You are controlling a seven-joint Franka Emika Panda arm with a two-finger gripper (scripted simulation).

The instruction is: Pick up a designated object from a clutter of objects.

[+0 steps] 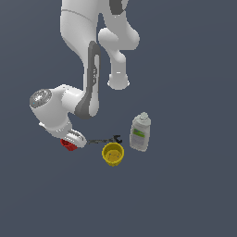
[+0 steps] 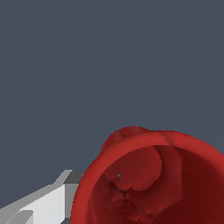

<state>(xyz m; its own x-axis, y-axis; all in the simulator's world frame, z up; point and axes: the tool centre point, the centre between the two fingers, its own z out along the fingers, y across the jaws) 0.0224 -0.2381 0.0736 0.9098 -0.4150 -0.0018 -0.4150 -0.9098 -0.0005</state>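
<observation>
The small red cup [image 1: 68, 145] stands at the exterior view's left end of the clutter, mostly covered by my gripper [image 1: 73, 140], which is down on it. In the wrist view the red cup [image 2: 153, 179] fills the lower part and I look into its open mouth. One grey-white finger [image 2: 46, 202] lies against the cup's outer wall; the other finger is hidden, so the jaw state is unclear. The yellow cup [image 1: 113, 153], the thin dark wrench-like tool [image 1: 105, 140] and the white bottle with a green label [image 1: 140, 133] lie to the exterior view's right.
The arm's white links [image 1: 83, 55] rise above the cup and lean over the scene. The wrench-like tool lies just beside the gripper. The floor [image 1: 185, 199] is plain dark grey.
</observation>
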